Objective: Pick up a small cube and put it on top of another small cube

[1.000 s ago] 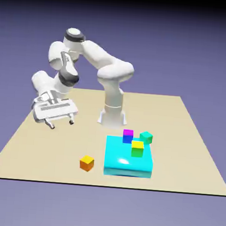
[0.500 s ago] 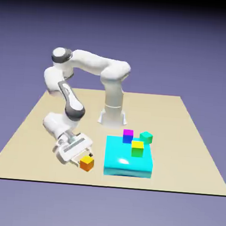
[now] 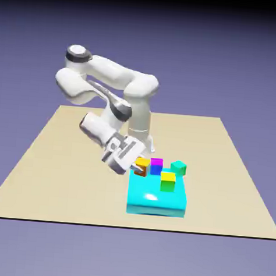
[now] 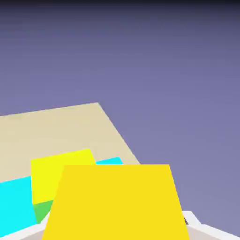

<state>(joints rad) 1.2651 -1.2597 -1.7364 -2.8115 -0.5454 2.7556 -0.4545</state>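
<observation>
Now between the pincer's (image 3: pixel 137 166) tips.

bright, crisp rendering with a small white glare on the cyan slab's (image 3: pixel 157 188) top

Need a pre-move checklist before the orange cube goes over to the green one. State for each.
1. Orange cube between the jaws: ok, its yellow face fills the hand view's bottom middle.
2. Orange cube off the tabletop: ok, it looks raised beside the slab's far-left corner in the exterior view.
3. Green cube's top free: ok, nothing on its yellow face.
4. Green cube supported: ok, it sits on the cyan slab.
5. Orange cube over green cube: not ok, still off to the exterior view's left.
6. Clearance to blue-and-magenta cube: cannot tell.
</observation>
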